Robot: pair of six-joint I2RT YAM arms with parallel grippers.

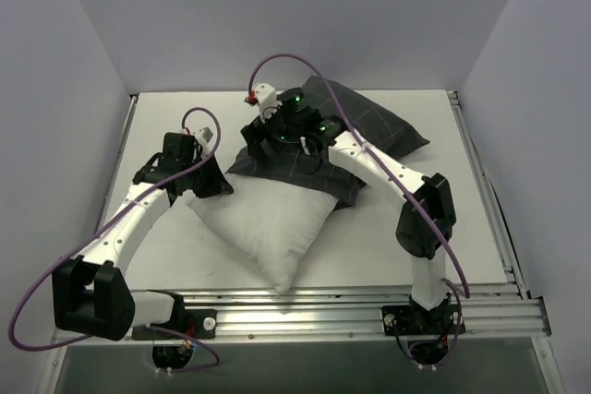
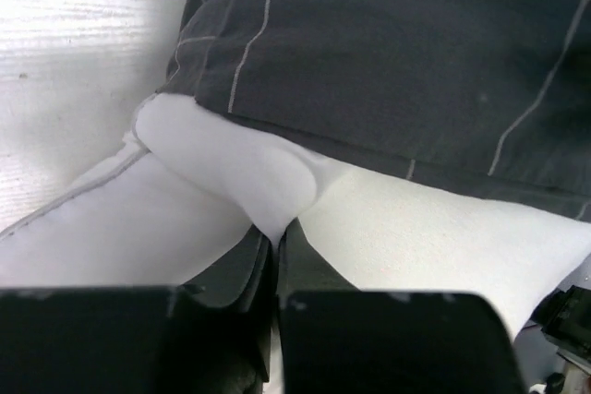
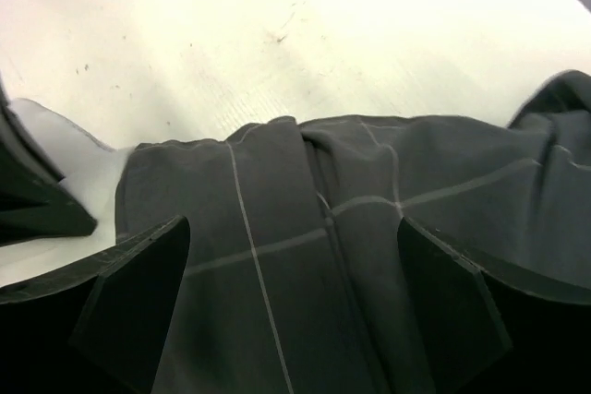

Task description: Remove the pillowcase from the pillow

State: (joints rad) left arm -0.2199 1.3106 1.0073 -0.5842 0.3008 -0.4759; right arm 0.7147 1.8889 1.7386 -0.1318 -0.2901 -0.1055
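Left hand (image 2: 275, 242): clamped on pillow (image 2: 416, 228) corner. Right hand (image 3: 291, 232): spread astride pillowcase (image 3: 443, 173), apparently ungripped; pinch fold, pull away.

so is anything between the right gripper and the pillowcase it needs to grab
Nothing visible. The right gripper is open with a bunched fold of the pillowcase directly between its fingers. The left gripper is shut on the pillow, pinching its white fabric.

We see a white bench (image 1: 369, 256) boxed in by pale walls (image 1: 55, 89), with a metal rail (image 1: 305, 318) along its near edge.
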